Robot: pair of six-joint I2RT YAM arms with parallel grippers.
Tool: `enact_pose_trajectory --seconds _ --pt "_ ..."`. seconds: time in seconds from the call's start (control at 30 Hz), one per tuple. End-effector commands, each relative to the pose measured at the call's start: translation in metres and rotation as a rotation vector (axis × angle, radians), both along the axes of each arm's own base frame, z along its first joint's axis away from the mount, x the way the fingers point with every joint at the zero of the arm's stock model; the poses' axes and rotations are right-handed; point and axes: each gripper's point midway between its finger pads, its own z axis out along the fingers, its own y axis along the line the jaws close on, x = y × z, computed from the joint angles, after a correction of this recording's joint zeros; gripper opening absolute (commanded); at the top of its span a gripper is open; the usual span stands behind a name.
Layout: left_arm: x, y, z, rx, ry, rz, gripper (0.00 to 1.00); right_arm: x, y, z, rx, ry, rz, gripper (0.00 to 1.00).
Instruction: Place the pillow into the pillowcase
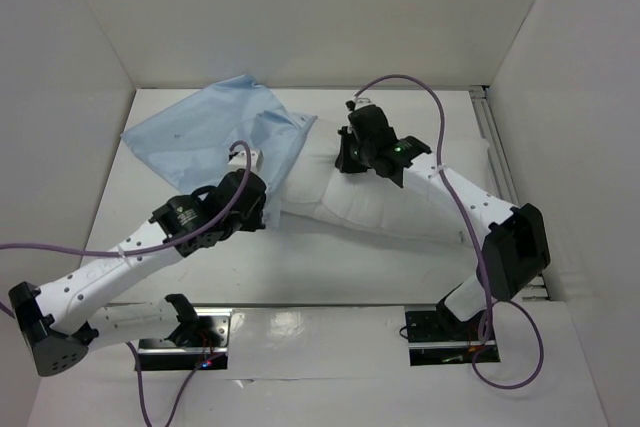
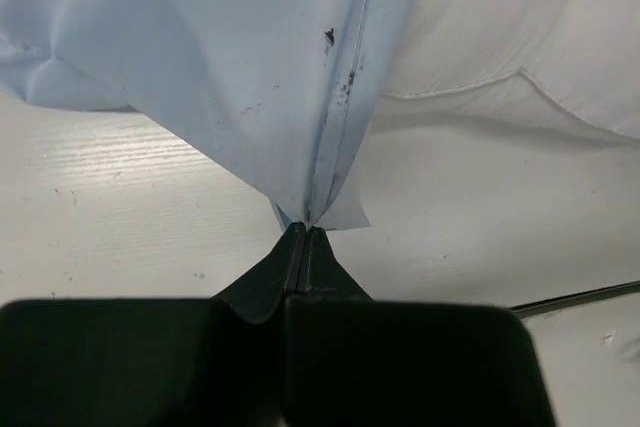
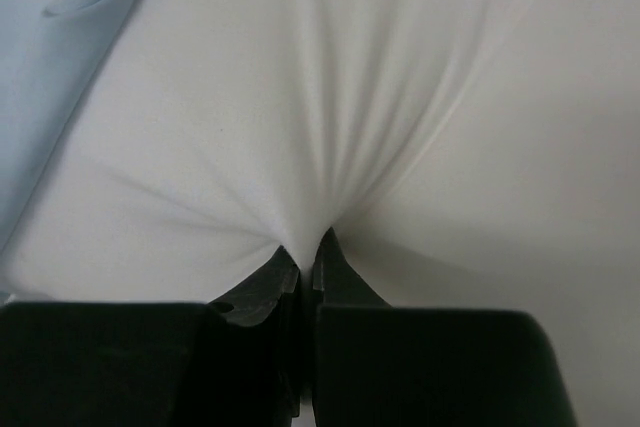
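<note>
The pale blue pillowcase (image 1: 205, 127) lies at the back left of the table, its open end toward the middle. The plump white pillow (image 1: 380, 202) lies slanted across the middle, its left end at or under the pillowcase's edge. My left gripper (image 1: 262, 215) is shut on the pillowcase's near hem, which shows in the left wrist view (image 2: 300, 97) with the jaws (image 2: 306, 231) pinching a corner. My right gripper (image 1: 347, 159) is shut on a bunched fold of the pillow (image 3: 330, 127) in the right wrist view, fingertips (image 3: 308, 247) pressed into the fabric.
White walls enclose the table on the left, back and right. A metal rail (image 1: 497, 147) runs along the right edge. Purple cables (image 1: 440, 117) loop above both arms. The arm bases (image 1: 190, 332) sit at the near edge.
</note>
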Motion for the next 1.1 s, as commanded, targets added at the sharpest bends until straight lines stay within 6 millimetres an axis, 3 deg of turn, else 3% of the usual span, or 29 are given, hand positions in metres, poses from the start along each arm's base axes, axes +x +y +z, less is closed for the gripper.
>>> enact_pose_trajectory --seconds 0.0,0.17,0.27,0.4,0.47,0.6,0.8,0.87,0.93,0.97,1.07 --pt "-0.005 0.001 -0.003 0.063 0.028 -0.069 0.00 0.026 -0.003 0.074 0.153 -0.173 -0.051 0.00" --pt "-0.007 0.003 -0.018 0.117 0.063 -0.083 0.00 0.031 -0.015 0.079 0.140 -0.171 -0.053 0.00" --pt "-0.006 0.008 -0.018 0.136 0.059 -0.069 0.00 0.041 -0.036 0.077 0.127 -0.169 -0.092 0.00" --pt "-0.011 0.001 -0.017 0.130 0.075 -0.140 0.00 0.043 -0.028 0.083 0.176 -0.181 -0.061 0.00" --pt "-0.013 -0.002 -0.021 0.136 0.092 -0.164 0.00 0.048 -0.030 0.071 0.164 -0.159 -0.071 0.00" --pt "-0.015 0.000 -0.033 0.204 0.130 -0.210 0.00 0.059 -0.034 0.076 0.180 -0.175 -0.093 0.00" --pt "-0.026 -0.014 -0.037 0.175 0.185 -0.321 0.00 0.070 -0.027 0.071 0.233 -0.150 -0.132 0.00" --pt "-0.030 -0.025 -0.030 0.134 0.191 -0.375 0.00 0.075 -0.023 0.069 0.260 -0.153 -0.145 0.00" --pt "-0.032 -0.040 -0.012 0.069 0.170 -0.429 0.00 0.082 -0.023 0.055 0.279 -0.126 -0.196 0.00" --pt "-0.037 -0.051 -0.005 0.019 0.176 -0.485 0.00 0.083 -0.017 0.058 0.298 -0.135 -0.208 0.00" --pt "-0.042 -0.081 0.034 -0.131 0.125 -0.588 0.00 0.077 0.009 0.036 0.333 -0.103 -0.243 0.00"
